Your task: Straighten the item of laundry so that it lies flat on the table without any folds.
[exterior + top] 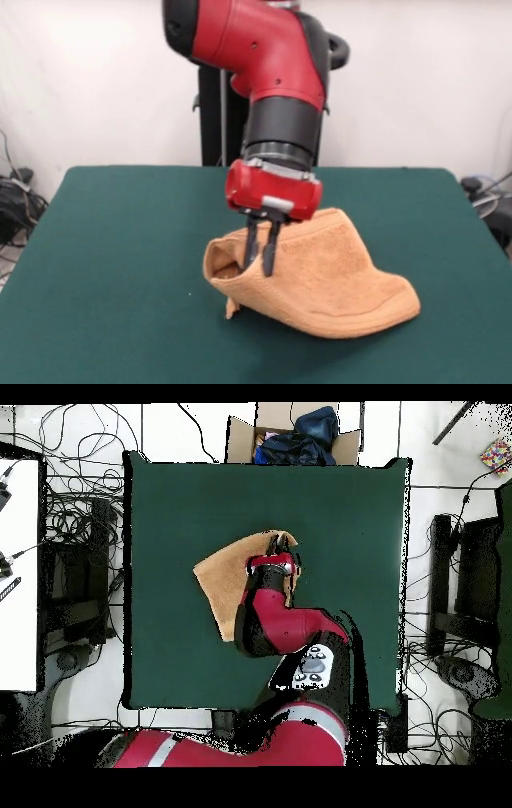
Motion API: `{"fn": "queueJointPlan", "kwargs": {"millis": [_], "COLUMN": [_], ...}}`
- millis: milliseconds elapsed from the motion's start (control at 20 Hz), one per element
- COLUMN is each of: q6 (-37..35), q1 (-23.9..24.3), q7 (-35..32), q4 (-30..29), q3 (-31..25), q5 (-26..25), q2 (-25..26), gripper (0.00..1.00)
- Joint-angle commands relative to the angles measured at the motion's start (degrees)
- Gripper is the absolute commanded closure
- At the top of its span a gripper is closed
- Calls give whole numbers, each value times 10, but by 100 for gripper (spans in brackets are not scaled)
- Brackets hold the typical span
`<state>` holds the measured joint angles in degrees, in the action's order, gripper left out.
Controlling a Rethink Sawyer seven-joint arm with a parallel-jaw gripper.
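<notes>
While my gripper (261, 260) holds one edge of the towel (320, 276) up in the air, I am in the middle of the job, not at the end. The two black fingers (270, 248) are close together, and the front view shows them squeezed on the top edge of the cloth. That edge stands up like a little tent. The rest of the orange-tan towel slopes down from there and lies on the green table (112, 240). One low corner rests flat on the felt, toward the right side of the front view.

From the overhead view, the towel (222, 579) sits near the middle of the table (350, 524), with lots of green all around it. My red arm (285, 624) covers part of it, so I cannot see the whole shape from up there. The part I can see looks like a triangle, so I think it is folded over on itself.

The step I am on is lifting and pulling the towel open. I think the next move is to carry the held edge away from the part that lies down, so the fold opens. I should go slowly and low, so the low end stays put and does not slide along with me. Then I would set the edge down and let go. There is plenty of room on the table for that.
</notes>
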<state>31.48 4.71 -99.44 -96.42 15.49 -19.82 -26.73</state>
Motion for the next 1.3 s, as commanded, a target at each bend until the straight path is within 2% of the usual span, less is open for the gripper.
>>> {"fn": "queueJointPlan", "kwargs": {"millis": [50,300,500,600,750,900,1300], "q6": [-10,-84,-203,-261,-344,-396,-370], "q1": [46,78,165,197,222,219,175], "q7": [-73,-70,-68,-57,-44,-42,-72], "q4": [29,30,5,-12,-36,-48,-48], "q3": [-46,-97,-214,-250,-274,-273,-226], "q5": [-29,-80,-131,-120,-77,-43,-17], "q2": [70,77,87,96,102,96,89], "gripper": [100,100,100,100,100,100,100]}}
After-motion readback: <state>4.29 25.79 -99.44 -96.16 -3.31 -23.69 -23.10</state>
